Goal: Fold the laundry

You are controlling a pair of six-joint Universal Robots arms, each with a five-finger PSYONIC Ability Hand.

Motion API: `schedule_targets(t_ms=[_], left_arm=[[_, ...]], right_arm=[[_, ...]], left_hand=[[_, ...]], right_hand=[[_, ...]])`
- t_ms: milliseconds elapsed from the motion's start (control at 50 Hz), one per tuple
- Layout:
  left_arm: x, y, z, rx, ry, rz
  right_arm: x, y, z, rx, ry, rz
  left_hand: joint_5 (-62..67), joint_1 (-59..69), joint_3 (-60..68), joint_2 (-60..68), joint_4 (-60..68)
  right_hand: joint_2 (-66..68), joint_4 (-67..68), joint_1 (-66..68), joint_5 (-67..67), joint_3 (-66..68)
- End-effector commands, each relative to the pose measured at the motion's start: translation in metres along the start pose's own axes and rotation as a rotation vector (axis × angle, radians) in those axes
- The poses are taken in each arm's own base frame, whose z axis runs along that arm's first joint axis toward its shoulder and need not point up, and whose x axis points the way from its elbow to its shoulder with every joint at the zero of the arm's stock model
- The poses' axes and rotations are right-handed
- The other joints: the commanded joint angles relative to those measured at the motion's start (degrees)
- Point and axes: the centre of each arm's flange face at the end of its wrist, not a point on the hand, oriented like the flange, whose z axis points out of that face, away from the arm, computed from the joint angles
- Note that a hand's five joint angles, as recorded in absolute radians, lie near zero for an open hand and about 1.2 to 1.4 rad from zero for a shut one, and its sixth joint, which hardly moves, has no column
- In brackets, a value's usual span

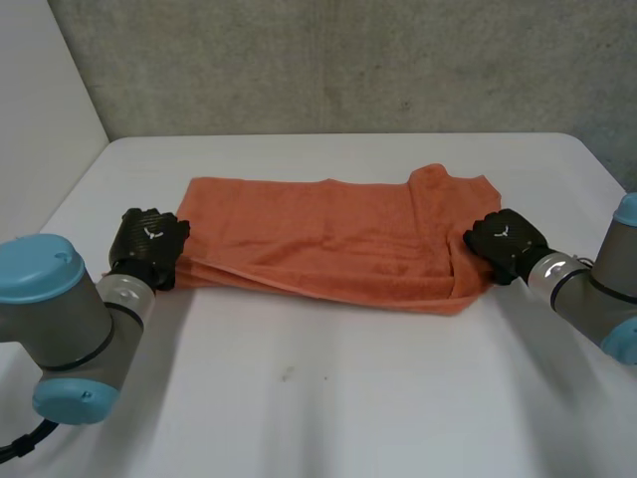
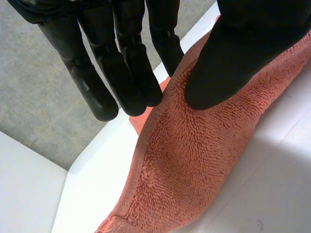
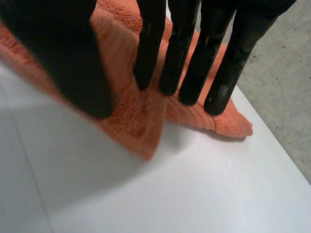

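Observation:
An orange towel lies folded lengthwise across the white table. My left hand is at its left end. In the left wrist view the thumb presses on top of the towel, and the straight fingers stand behind its edge, pinching it. My right hand is at the right end. There the thumb and the nearly straight fingers close on a raised fold of the towel near its front corner.
A grey wall runs behind the table's far edge. The table's left and right edges lie close outside each arm. Bare white tabletop stretches in front of the towel, with a small dark speck on it.

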Motion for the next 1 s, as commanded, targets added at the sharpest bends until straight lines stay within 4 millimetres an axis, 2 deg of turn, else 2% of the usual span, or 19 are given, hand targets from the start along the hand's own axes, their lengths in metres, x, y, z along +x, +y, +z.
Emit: schedule_targets(t_ms=[20, 80, 140, 160, 240, 320, 360, 380, 420, 440, 460, 500, 720, 840, 1000], left_arm=[[0.000, 0.000, 0.000, -0.002, 0.001, 0.000], [0.000, 0.000, 0.000, -0.001, 0.000, 0.000], [-0.001, 0.000, 0.000, 0.000, -0.002, 0.000], [-0.001, 0.000, -0.001, -0.001, -0.001, 0.001], [0.000, 0.000, -0.002, -0.005, 0.001, 0.006], [0.001, 0.003, -0.004, -0.022, 0.012, 0.009], [0.002, 0.004, -0.006, -0.034, 0.019, 0.009], [0.003, 0.005, -0.007, -0.049, 0.030, 0.008], [0.003, 0.006, -0.008, -0.060, 0.037, 0.008], [0.003, 0.007, -0.008, -0.066, 0.039, 0.007], [0.001, 0.009, -0.009, -0.081, 0.041, 0.006], [-0.001, 0.011, -0.009, -0.095, 0.043, 0.004], [-0.021, 0.027, -0.002, -0.136, 0.058, -0.028], [-0.024, 0.032, -0.002, -0.150, 0.094, -0.046], [-0.024, 0.033, -0.003, -0.153, 0.129, -0.058]], right_arm=[[0.002, -0.001, 0.003, 0.005, 0.011, 0.013], [0.011, -0.010, 0.000, 0.018, 0.040, 0.045], [0.039, -0.039, -0.013, 0.075, 0.122, 0.131], [0.043, -0.044, -0.016, 0.085, 0.133, 0.148], [0.052, -0.061, -0.027, 0.109, 0.153, 0.195], [0.054, -0.073, -0.050, 0.018, 0.152, 0.221], [0.051, -0.070, -0.060, -0.080, 0.143, 0.231], [0.050, -0.068, -0.063, -0.113, 0.142, 0.228], [0.049, -0.064, -0.069, -0.182, 0.145, 0.219], [0.051, -0.055, -0.075, -0.253, 0.157, 0.208], [0.052, -0.051, -0.077, -0.281, 0.163, 0.207], [0.055, -0.043, -0.080, -0.328, 0.180, 0.209], [0.052, -0.021, -0.082, -0.360, 0.209, 0.221], [0.047, -0.014, -0.079, -0.363, 0.206, 0.223], [0.047, -0.014, -0.079, -0.360, 0.208, 0.225]], left_hand=[[14.54, 15.05, 11.63, 11.25, 11.44], [14.54, 15.05, 11.63, 11.25, 11.44], [14.54, 15.05, 11.63, 11.25, 11.44], [14.54, 15.05, 11.63, 11.25, 11.44], [14.54, 15.05, 11.63, 11.25, 11.44], [14.54, 15.05, 11.63, 11.25, 11.44], [12.24, 12.74, 9.32, 8.94, 9.13], [0.89, 1.39, -2.03, -2.41, -2.21], [-8.60, -8.10, -11.51, -11.89, -11.70], [-13.47, -12.97, -16.39, -16.77, -16.58], [-23.52, -23.01, -26.43, -26.81, -26.62], [-29.15, -28.65, -32.06, -32.44, -32.25], [-29.00, -28.50, -31.92, -32.30, -32.10], [-28.49, -27.99, -31.41, -31.79, -31.60], [-24.47, -23.97, -27.39, -27.77, -27.57]], right_hand=[[31.32, 32.20, 38.94, 33.91, 32.08], [31.32, 32.20, 38.94, 33.91, 32.08], [31.32, 32.20, 38.94, 33.91, 32.08], [31.32, 32.20, 38.94, 33.91, 32.08], [31.32, 32.20, 38.94, 33.91, 32.08], [31.32, 32.20, 38.94, 33.91, 32.08], [31.32, 32.20, 38.94, 33.91, 32.08], [31.32, 32.20, 38.94, 33.91, 32.08], [31.32, 32.20, 38.94, 33.91, 32.08], [31.32, 32.20, 38.94, 33.91, 32.08], [31.32, 32.20, 38.94, 33.91, 32.08], [31.32, 32.20, 38.94, 33.91, 32.08], [31.32, 32.20, 38.94, 33.91, 32.08], [31.32, 32.20, 38.94, 33.91, 32.08], [31.32, 32.20, 38.94, 33.91, 32.08]])
